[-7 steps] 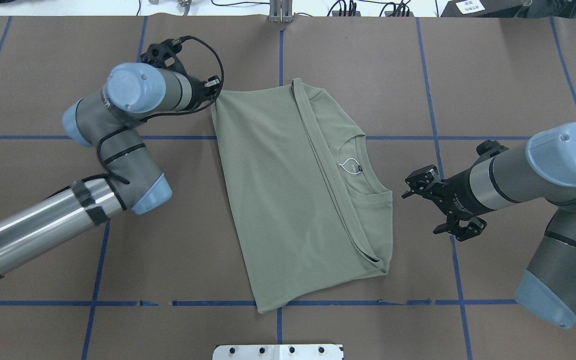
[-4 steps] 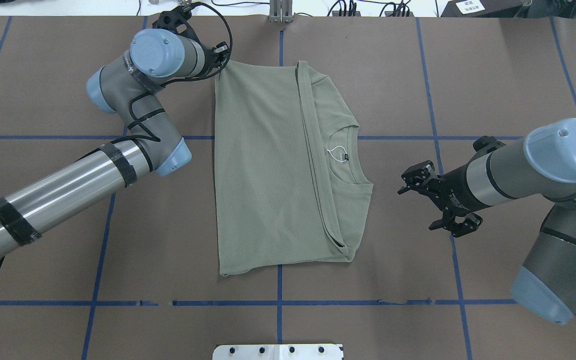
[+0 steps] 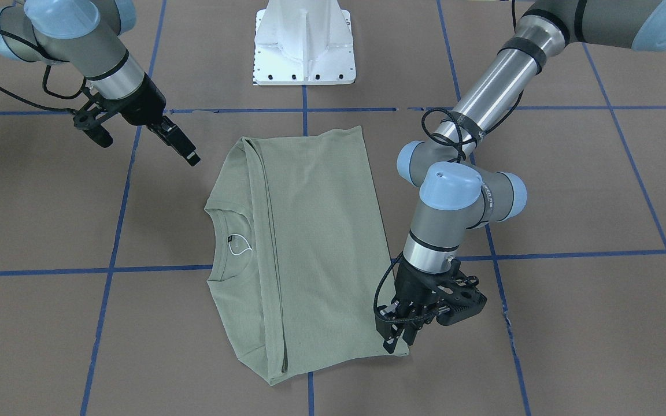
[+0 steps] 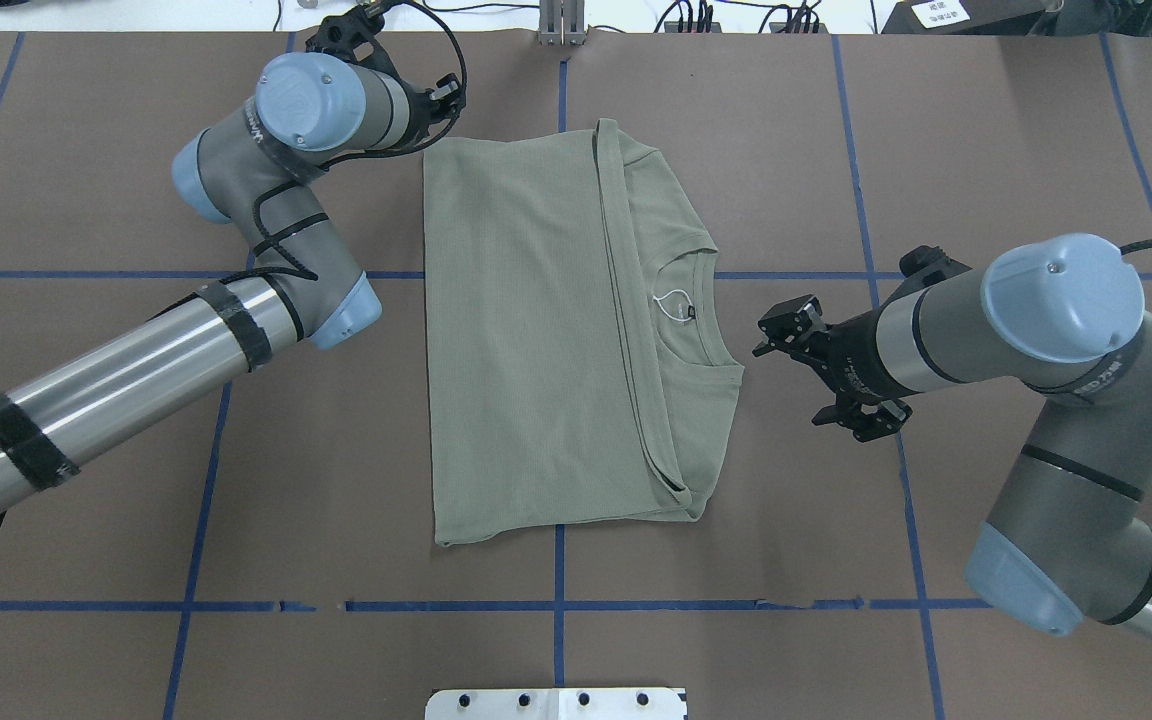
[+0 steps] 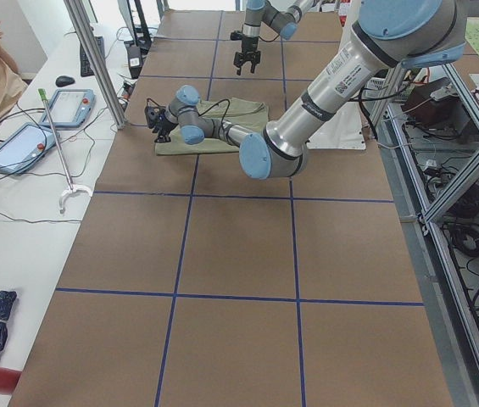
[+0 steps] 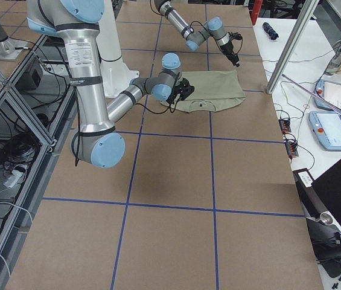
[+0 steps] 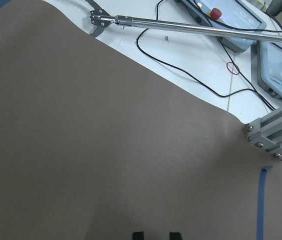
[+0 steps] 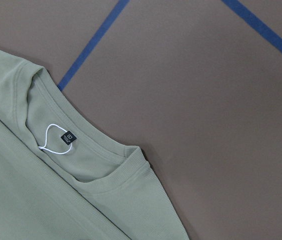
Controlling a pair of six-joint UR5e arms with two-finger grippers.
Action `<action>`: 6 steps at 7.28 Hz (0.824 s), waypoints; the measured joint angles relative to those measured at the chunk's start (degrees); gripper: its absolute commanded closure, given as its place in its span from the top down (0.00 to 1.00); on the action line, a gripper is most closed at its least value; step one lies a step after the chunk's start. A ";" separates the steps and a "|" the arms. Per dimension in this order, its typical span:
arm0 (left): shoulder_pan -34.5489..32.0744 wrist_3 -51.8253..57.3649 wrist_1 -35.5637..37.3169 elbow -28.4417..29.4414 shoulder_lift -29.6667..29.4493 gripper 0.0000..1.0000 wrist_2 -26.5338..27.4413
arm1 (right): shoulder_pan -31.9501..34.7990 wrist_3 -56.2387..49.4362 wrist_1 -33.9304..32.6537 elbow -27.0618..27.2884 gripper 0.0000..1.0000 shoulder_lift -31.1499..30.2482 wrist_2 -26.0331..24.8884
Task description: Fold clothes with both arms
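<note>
The sage-green shirt lies flat and folded lengthwise on the brown table, with its collar and white loop facing my right arm. My left gripper hovers at the shirt's far left corner; the left wrist view shows its fingertips apart over bare table with no cloth between them. My right gripper is open and empty, just beside the collar edge. The right wrist view shows the shirt's collar and loop close below.
The white pedestal base stands at the near edge. Blue tape lines grid the table. Beyond the far edge are a metal rod, cables, teach pendants and an aluminium post.
My left gripper pulled the shirt's corner toward the far edge, squaring the shirt up, and has since let it go. My right gripper moved in toward the collar.
</note>
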 measured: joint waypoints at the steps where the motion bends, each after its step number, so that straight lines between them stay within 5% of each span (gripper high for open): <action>1: -0.07 0.09 0.02 -7.35 4.83 0.51 -3.01 | -1.10 -4.17 -0.48 -0.49 1.00 1.29 -1.64; 3: -0.34 0.23 0.39 -19.53 12.74 0.52 -8.97 | -4.11 -11.80 -5.66 -1.56 1.00 6.33 -4.49; 6: -0.43 0.26 0.18 -22.95 15.89 0.52 -10.33 | -9.92 -41.55 -21.38 -2.77 1.00 12.03 -7.64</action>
